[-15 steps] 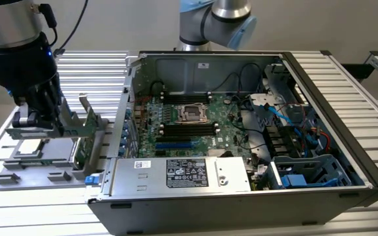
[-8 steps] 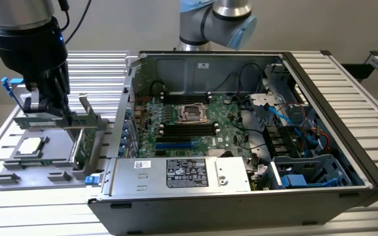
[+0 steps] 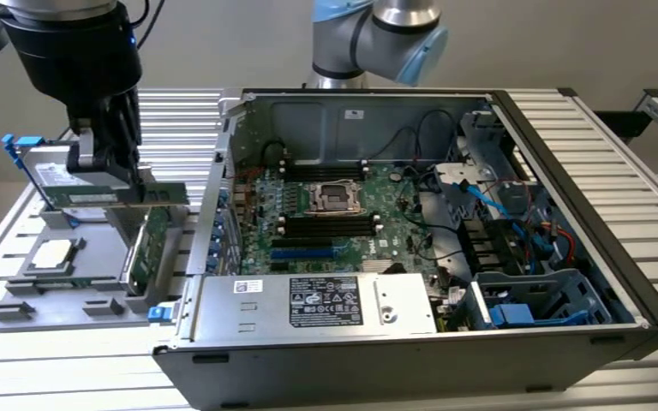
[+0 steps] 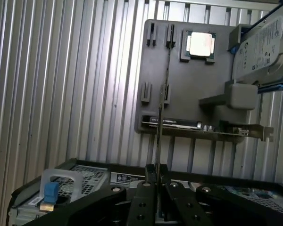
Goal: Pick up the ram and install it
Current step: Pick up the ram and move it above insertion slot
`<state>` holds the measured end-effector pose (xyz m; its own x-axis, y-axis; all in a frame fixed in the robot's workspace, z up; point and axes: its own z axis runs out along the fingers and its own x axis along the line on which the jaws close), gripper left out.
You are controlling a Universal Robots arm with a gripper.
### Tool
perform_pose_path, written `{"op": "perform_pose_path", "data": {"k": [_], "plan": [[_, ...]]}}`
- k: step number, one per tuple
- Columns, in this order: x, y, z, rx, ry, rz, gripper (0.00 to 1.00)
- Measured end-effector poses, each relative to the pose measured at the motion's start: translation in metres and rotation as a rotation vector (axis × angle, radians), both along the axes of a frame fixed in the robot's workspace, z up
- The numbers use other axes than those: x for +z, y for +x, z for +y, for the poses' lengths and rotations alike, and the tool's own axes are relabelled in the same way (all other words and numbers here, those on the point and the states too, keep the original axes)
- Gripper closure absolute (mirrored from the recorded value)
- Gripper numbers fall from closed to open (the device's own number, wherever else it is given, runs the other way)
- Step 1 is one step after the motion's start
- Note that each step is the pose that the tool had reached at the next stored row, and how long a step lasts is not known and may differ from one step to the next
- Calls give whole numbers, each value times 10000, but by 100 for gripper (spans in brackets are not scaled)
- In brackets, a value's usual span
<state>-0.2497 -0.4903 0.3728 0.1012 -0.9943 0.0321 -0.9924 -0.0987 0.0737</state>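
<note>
Nearest my wrist camera, the black gripper (image 4: 156, 169) has its fingers clenched on the ram (image 4: 159, 122), a thin green circuit-board stick seen edge-on above the grey fixture plate (image 4: 193, 99). On the exterior view's left it hangs over the tall green expansion card (image 3: 146, 248); the open black computer case (image 3: 603, 257) sits to the right. I judge this carry wants the stick level, high over the case wall and squared to the black memory slots (image 3: 326, 224). The printing on the silver power supply box (image 3: 403, 304) is too small to read.
</note>
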Motion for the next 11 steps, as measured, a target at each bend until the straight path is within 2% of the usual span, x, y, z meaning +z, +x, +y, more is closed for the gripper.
{"op": "perform_pose_path", "data": {"k": [11], "plan": [[145, 460, 35, 0, 1, 0, 86]]}}
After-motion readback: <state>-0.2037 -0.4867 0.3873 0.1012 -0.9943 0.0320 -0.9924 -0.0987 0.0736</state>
